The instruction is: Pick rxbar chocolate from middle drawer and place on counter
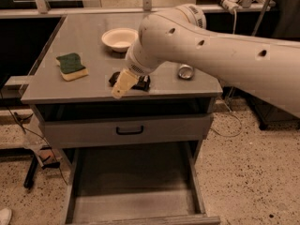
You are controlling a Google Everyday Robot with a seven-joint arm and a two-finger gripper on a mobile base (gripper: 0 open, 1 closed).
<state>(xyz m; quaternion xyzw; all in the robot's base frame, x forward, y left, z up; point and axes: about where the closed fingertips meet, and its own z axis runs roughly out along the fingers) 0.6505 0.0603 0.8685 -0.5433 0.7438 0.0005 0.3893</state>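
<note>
The rxbar chocolate, a small black bar, lies on the counter near its front edge, partly hidden by my gripper. The gripper is right at the bar, low over the counter, under the big white arm that reaches in from the right. The middle drawer is pulled out below; its grey floor shows nothing in it.
A green-and-yellow sponge lies at the counter's left. A white bowl stands at the back middle and a small metal can at the right. A shut grey drawer front with a black handle is under the counter.
</note>
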